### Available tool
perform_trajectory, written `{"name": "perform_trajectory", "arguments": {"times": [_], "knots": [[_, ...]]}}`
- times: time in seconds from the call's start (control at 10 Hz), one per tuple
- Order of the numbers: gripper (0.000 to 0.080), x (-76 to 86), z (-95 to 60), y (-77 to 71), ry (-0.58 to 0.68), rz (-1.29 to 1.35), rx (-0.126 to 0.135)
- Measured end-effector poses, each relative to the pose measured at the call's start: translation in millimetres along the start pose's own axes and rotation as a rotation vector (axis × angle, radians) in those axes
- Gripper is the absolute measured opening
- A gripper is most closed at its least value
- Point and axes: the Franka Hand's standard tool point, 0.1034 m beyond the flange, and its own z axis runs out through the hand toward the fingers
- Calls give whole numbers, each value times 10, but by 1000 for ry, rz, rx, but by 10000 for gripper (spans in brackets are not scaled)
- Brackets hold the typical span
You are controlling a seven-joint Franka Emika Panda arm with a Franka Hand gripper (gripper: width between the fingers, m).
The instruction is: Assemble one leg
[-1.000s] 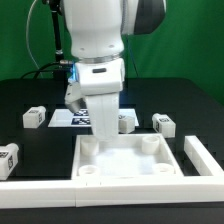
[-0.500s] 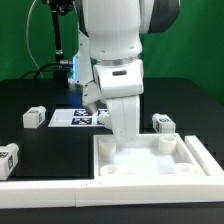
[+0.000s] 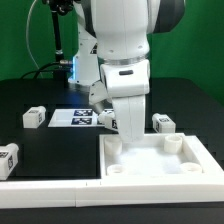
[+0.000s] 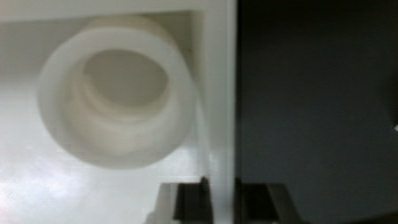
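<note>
My gripper is shut on the far rim of the wide white tabletop, which lies with its corner sockets up. In the wrist view the rim wall stands between the two dark fingers, with a round socket beside it. Loose legs, small white tagged blocks, lie on the black table: one and another at the exterior view's left, and one at its right. A further leg is partly hidden behind my gripper.
The marker board lies behind my gripper. A white bar runs along the table's front, and a white wall stands at the exterior view's right, right beside the tabletop.
My gripper has slid the tabletop toward the exterior view's right, up to the white wall. The loose legs have not moved.
</note>
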Motion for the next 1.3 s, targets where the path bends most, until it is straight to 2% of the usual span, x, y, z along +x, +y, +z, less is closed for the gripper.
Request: {"name": "perform_trajectory", "arguments": {"times": [0.1, 0.3, 0.4, 0.5, 0.6, 0.8, 0.9, 1.3], "knots": [[145, -5, 3, -1, 0, 1, 1], [420, -12, -4, 1, 0, 3, 0], [420, 4, -109, 5, -14, 83, -10], [595, 84, -246, -24, -37, 139, -34], [633, 241, -322, -81, -48, 224, -69], [646, 496, -379, -129, -49, 371, -85], [646, 541, -362, -136, -41, 511, -85], [649, 535, -347, -137, -22, 736, -94]]}}
